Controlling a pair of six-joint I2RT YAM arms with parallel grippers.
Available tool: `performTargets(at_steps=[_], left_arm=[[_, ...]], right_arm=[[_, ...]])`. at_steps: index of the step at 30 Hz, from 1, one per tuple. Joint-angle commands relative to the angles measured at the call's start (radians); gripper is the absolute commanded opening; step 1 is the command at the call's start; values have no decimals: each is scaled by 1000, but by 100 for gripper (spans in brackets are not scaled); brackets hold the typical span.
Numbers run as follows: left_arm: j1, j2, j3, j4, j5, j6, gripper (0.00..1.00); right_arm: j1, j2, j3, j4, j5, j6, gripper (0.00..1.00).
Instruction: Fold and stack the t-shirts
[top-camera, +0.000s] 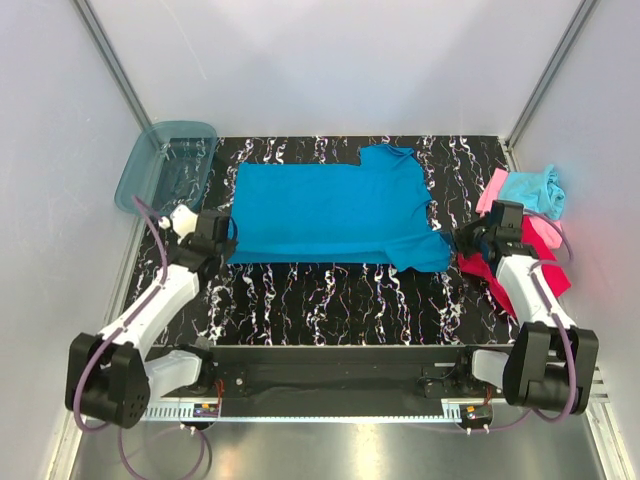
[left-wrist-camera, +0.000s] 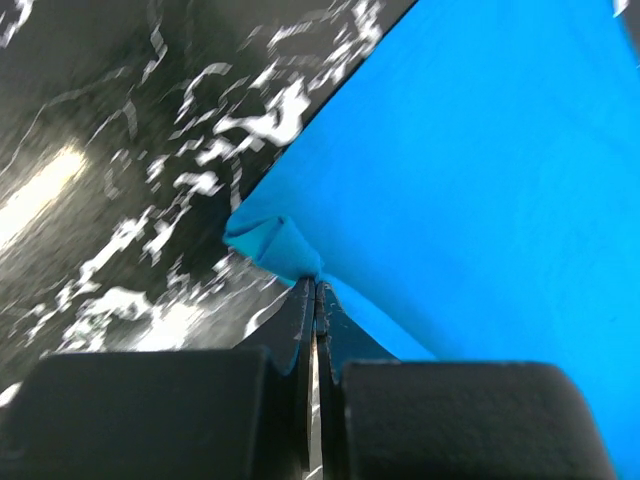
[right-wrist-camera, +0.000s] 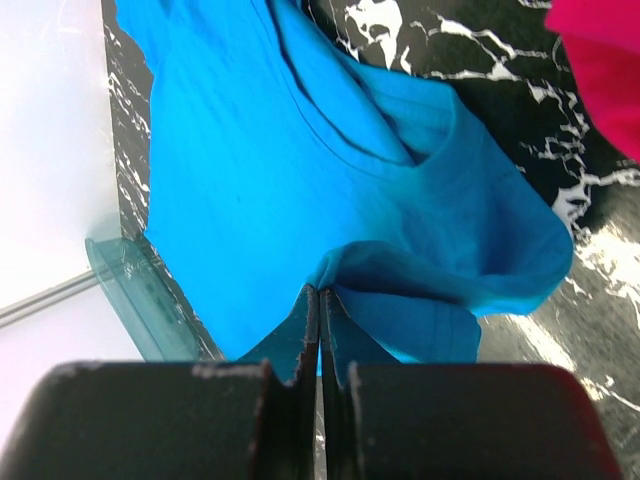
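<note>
While the blue t-shirt (top-camera: 330, 210) lies spread on the black marbled table (top-camera: 330, 300), the left claw (left-wrist-camera: 316, 284) is pressed together on a bunched corner of its hem. The cloth stretches ahead and to the right of that claw. The right claw (right-wrist-camera: 320, 292) pinches a fold near the sleeve, with the collar ahead of it. Just right of it lies the magenta-red tee (top-camera: 520, 285), with the light pink tee (top-camera: 492, 190) and aqua tee (top-camera: 535, 190) beyond. A teal bin (top-camera: 165, 165) sits beyond the left claw.
</note>
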Motion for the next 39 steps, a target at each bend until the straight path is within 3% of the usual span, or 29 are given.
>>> performTargets(at_steps=[1, 10, 27, 29, 31, 32, 33, 34, 35, 37, 39], left_arm=[[-3, 44, 93, 69, -84, 5, 0], [-4, 224, 162, 101, -104, 8, 0], [-6, 385, 231, 167, -141, -1, 0], [-6, 399, 234, 170, -144, 0, 3], [-6, 405, 235, 176, -155, 8, 13], [-6, 406, 235, 179, -156, 11, 16], [-6, 406, 240, 182, -158, 20, 20], [-6, 405, 240, 184, -159, 22, 35], [-6, 405, 242, 182, -158, 23, 41], [-6, 400, 243, 184, -162, 23, 50], [-6, 396, 248, 185, -167, 25, 53]], right_arm=[[-7, 33, 57, 77, 38, 7, 0], [-7, 165, 95, 163, 36, 24, 0], [-4, 306, 86, 387, 9, 27, 0], [-4, 319, 98, 399, 1, 18, 0], [-4, 334, 108, 405, -9, 13, 1], [-2, 345, 111, 410, -13, 5, 7], [-2, 349, 115, 412, -16, 1, 21], [-2, 355, 120, 412, -19, -2, 30], [-1, 358, 120, 415, -19, -4, 36], [4, 359, 115, 418, -10, -6, 49], [15, 346, 118, 419, 0, -15, 56]])
